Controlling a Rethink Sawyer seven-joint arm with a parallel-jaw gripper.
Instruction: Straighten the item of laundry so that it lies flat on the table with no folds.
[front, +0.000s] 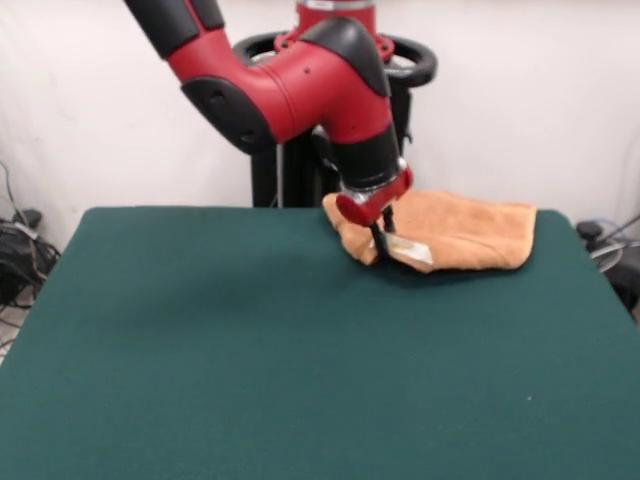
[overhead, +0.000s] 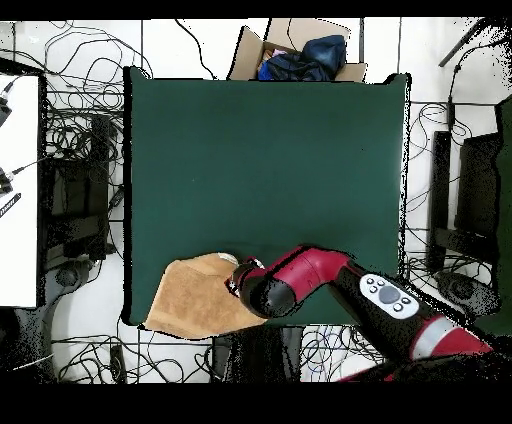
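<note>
The item of laundry is an orange-tan towel, bunched and folded over itself at the table's far right corner. A small white tag shows on its near edge. In the overhead view the item of laundry lies at the lower left corner, partly over the table's edge. My gripper points down and touches the towel's near left edge, just left of the tag. From above, the gripper is mostly hidden under the red wrist. The dark green table spreads wide around it.
A cardboard box holding dark blue cloth stands beyond the table's top edge in the overhead view. Cables lie on the floor around the table. A white surface stands at the left. The black pedestal rises behind the towel.
</note>
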